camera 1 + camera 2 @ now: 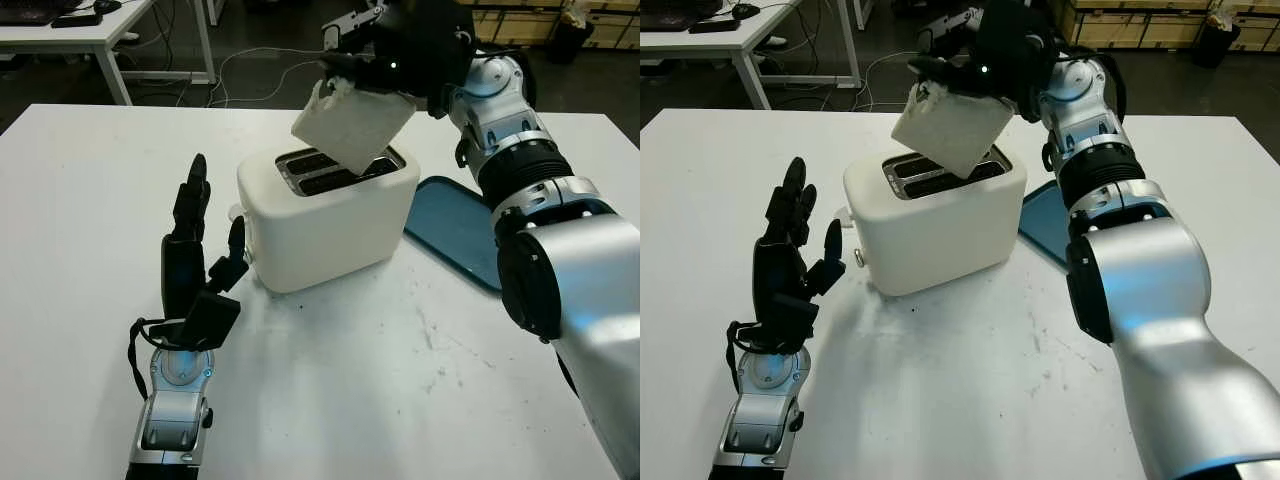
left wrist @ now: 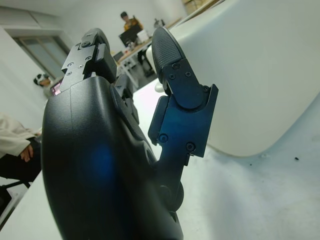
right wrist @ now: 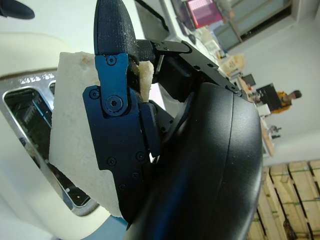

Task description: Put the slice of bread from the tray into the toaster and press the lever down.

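Observation:
A white toaster [image 1: 325, 220] with two top slots [image 1: 335, 170] stands mid-table. My right hand [image 1: 375, 60] is shut on a slice of bread [image 1: 350, 125], holding it tilted just above the slots; its lower corner hangs over the near slot. In the right wrist view the bread [image 3: 72, 125] is pinched between my fingers [image 3: 117, 115] above a slot [image 3: 30, 110]. My left hand [image 1: 195, 260] is open and upright above the table, just left of the toaster's end. The blue tray [image 1: 455, 230] lies to the right of the toaster.
The white table's [image 1: 100, 180] left and front areas have free room. Behind it stand another desk [image 1: 90, 35] and cables on the floor. In the left wrist view people sit in the background.

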Controlling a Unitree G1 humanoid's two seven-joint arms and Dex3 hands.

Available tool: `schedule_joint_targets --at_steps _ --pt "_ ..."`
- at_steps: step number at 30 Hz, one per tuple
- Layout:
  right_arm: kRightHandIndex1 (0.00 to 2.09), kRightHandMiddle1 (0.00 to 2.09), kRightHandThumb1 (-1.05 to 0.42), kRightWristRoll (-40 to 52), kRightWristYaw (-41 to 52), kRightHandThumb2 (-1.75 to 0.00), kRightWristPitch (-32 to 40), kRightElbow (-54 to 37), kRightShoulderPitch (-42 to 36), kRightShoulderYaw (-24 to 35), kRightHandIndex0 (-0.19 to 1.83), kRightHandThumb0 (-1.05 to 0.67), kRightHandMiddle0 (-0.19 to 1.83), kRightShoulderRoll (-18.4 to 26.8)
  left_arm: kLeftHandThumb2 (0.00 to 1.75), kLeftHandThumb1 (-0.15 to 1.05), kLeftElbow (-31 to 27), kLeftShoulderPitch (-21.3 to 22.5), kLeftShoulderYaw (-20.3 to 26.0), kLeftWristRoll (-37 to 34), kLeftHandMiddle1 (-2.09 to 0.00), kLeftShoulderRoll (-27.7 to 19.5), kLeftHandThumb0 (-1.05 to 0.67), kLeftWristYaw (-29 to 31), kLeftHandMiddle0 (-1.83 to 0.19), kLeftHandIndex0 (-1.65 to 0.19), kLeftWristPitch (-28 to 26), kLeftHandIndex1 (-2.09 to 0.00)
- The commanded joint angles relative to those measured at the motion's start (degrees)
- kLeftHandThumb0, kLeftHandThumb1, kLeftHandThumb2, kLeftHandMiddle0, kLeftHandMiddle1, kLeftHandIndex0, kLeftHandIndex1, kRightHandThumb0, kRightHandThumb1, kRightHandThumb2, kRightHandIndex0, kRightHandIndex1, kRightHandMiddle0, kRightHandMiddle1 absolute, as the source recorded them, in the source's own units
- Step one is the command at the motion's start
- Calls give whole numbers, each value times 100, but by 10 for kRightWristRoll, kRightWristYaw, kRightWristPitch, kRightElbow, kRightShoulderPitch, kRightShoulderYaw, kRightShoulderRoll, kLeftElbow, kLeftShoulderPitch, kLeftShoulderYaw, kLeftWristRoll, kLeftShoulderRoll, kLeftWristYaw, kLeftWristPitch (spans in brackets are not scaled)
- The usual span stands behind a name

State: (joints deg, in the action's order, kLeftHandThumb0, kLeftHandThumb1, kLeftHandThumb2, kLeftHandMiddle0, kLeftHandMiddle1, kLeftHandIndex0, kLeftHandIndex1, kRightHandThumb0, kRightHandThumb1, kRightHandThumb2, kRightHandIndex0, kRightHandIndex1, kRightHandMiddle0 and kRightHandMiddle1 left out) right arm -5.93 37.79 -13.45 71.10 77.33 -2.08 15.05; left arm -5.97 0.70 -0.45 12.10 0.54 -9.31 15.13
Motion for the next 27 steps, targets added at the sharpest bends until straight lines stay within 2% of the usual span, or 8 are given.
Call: schedule_joint_targets --at_steps 1,9,18,27 --pt "175 175 -92 -5 -1 -20 -17 7 -11 -2 111 -44 93 -3 74 92 0 0 -3 3 -31 0 -63 -4 0 -11 8 -3" --pt "175 175 -92 -32 -19 -16 -47 7 -19 -22 114 -46 99 -5 74 92 -2 0 -5 5 -32 0 -64 -5 0 -11 5 -3" --pt "175 175 -92 -53 -43 -16 -42 9 -13 -39 115 -47 98 -10 74 92 7 3 -5 5 -34 1 -64 -8 0 -12 14 -4" --pt "175 175 -92 -71 -9 -18 -69 6 -19 -65 118 -51 100 -12 73 92 -3 -1 -6 -2 -32 4 -63 -6 0 -11 2 -4"
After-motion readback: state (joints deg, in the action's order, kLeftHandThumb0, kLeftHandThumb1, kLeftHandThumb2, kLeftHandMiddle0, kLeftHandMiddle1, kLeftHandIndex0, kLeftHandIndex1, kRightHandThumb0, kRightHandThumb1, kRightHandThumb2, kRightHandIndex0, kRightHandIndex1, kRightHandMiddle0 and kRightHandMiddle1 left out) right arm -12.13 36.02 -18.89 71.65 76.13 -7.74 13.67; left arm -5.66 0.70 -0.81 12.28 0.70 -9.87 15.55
